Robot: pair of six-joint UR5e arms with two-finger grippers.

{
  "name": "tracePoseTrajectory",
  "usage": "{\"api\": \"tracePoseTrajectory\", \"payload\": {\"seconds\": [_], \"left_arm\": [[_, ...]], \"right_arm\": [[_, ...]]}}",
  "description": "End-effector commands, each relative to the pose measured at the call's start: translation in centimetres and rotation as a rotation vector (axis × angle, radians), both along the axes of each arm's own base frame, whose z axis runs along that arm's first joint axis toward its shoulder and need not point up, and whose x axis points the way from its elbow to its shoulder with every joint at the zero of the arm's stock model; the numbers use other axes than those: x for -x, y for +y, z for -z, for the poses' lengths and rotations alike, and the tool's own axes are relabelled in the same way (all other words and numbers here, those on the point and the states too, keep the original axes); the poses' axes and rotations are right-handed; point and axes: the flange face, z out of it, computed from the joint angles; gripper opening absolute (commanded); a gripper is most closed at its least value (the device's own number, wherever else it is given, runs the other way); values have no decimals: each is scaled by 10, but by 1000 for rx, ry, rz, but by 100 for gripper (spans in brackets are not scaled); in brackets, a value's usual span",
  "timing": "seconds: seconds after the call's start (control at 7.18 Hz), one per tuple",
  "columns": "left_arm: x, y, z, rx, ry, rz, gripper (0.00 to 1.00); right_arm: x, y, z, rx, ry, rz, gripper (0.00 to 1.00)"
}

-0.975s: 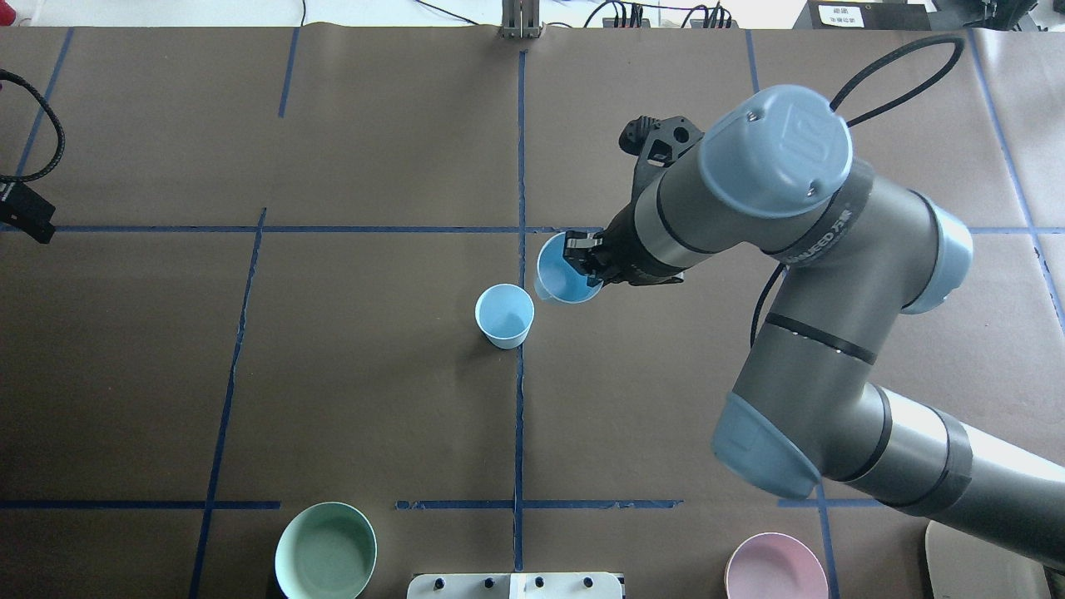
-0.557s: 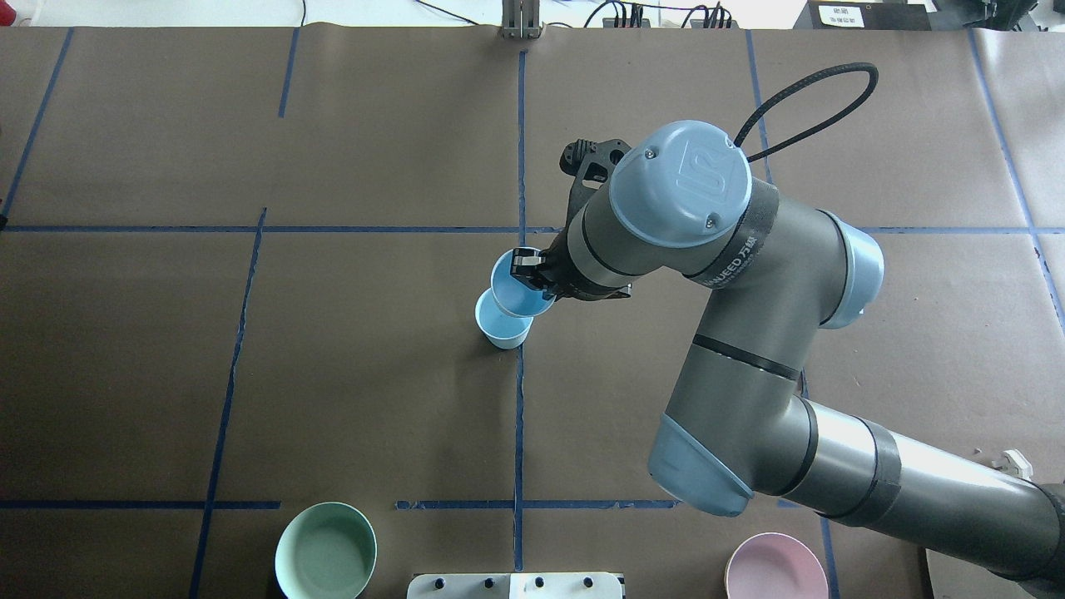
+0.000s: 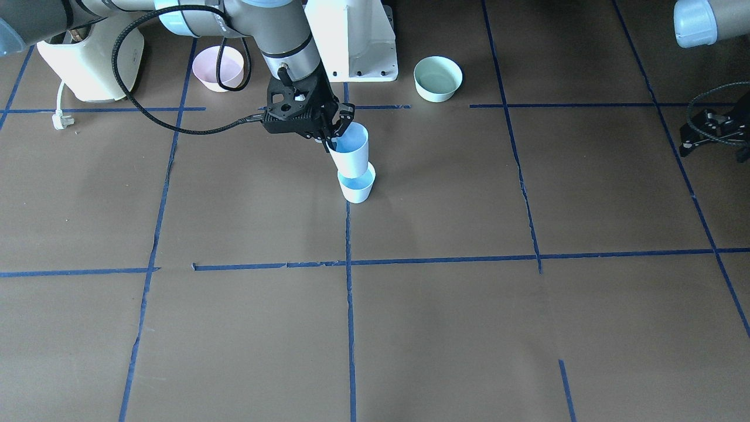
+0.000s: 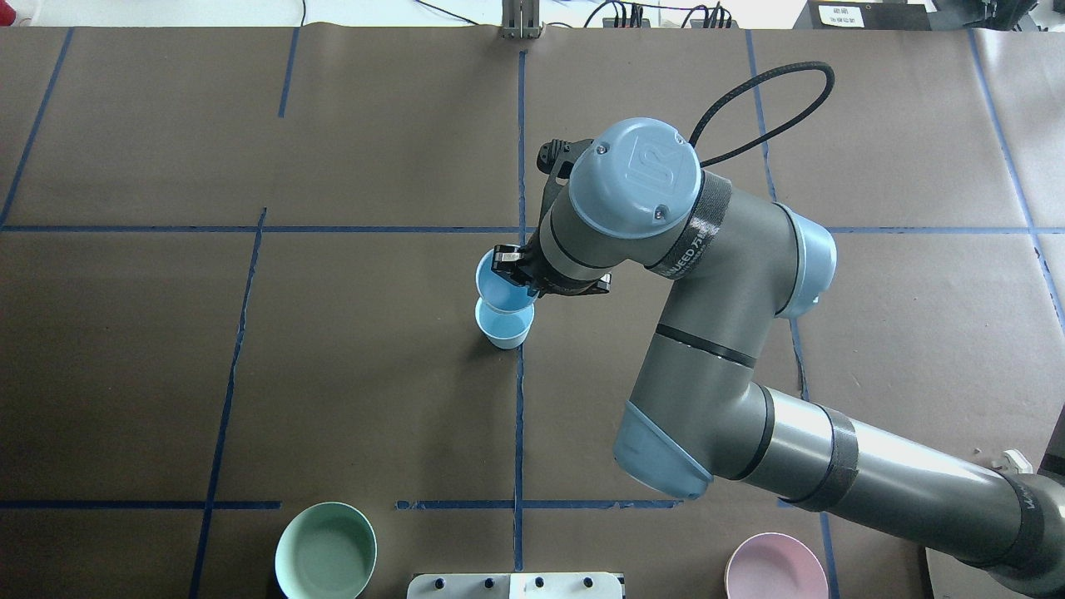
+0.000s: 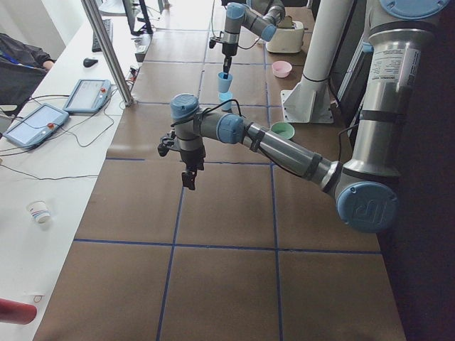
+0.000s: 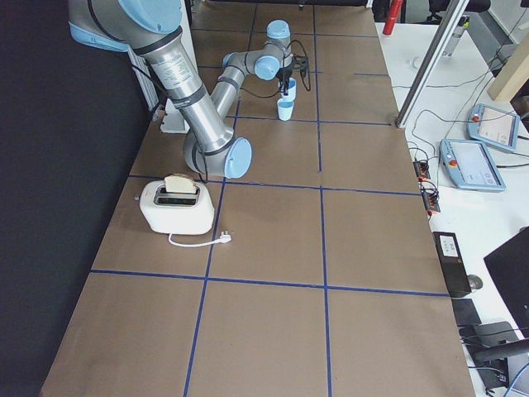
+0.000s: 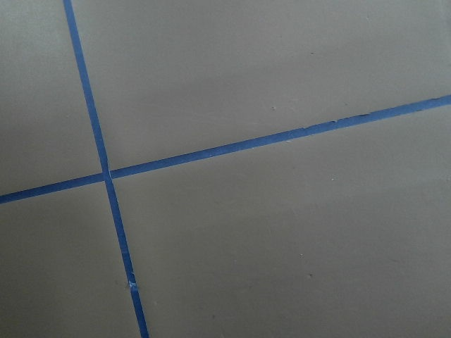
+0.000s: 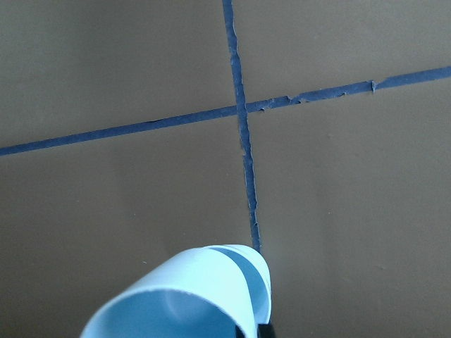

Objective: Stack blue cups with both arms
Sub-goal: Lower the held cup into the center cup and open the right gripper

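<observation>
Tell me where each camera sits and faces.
Front-facing: across the table, facing the robot; right arm holds held cup over standing cup.
Overhead: behind the robot, looking down; right arm only.
Left: table's end; left arm nearest.
Right: opposite end; right arm nearest.
Left wrist: down at table only.
Right wrist: down past held cup.
Shared: both cups, front-facing and overhead.

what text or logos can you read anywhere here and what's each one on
"UR" logo: right arm's blue joint cap.
"UR" logo: left arm's blue joint cap.
Lettering on right arm's black band: too blurred to read.
White label on the black box: too small to read.
</observation>
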Motion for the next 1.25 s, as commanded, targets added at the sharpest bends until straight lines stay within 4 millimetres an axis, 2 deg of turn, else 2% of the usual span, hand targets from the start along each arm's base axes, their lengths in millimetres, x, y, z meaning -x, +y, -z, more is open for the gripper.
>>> {"api": "tracePoseTrajectory", "payload": {"seconds": [0.0,0.14,0.28,0.84,0.97,1.11], "left_arm": [[3,0,-1,2,-1,5,100],[5,0,-2,3,-1,7,100],[5,-1,-2,4,-1,10,100],[6,0,-3,6,-2,11,100],[10,-2,-8,18,4,17,100],[23,-5,-24,25,35,-7,100]], "right_arm": [[2,1,-1,2,1,3,18],[3,2,-1,2,1,5,41],[4,4,-1,0,2,9,97],[-1,6,3,-6,-9,9,100],[-17,0,3,-4,-15,-2,100],[-54,-9,-8,19,8,-11,100]]}}
